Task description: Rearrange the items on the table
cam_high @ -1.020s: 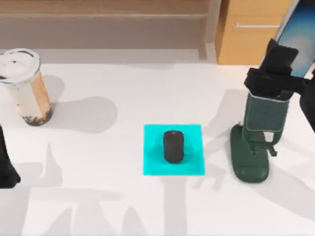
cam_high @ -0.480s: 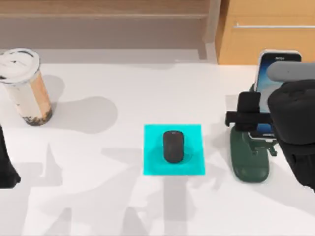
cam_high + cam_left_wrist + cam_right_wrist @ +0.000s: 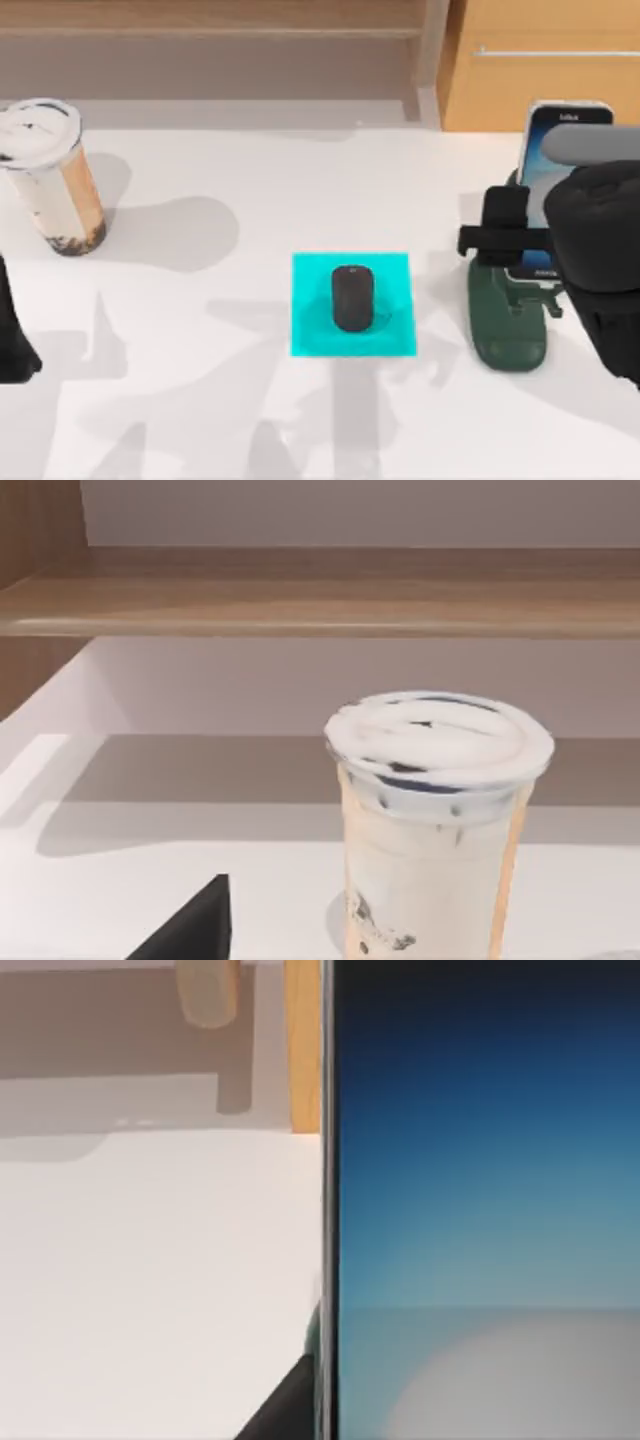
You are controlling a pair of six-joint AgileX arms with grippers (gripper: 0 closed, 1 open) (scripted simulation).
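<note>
Far left on the broad plain white tabletop (image 3: 220, 400): a clear white-lidded cup (image 3: 48, 175) standing upright, holding milky brown drink with dark pearls settled at the bottom; seen close from the left wrist view (image 3: 435, 820), lid on. Centre: a small dark computer mouse (image 3: 351, 297) lying on a flat cyan square mat (image 3: 310, 335), long axis running toward the table's far and near edges. Right side: a tall slim smartphone with pale blue-white screen (image 3: 553, 150) propped upright in a dark green stand (image 3: 503, 320), long axis vertical, screen facing the near edge, seen close in the right wrist view (image 3: 480, 1200). Right gripper (image 3: 520, 240) at the phone's lower part just above the stand, one dark finger (image 3: 503, 225) against the phone's left edge; grip state impossible to tell. Left arm (image 3: 12, 335) parked at the left edge, near the cup.
</note>
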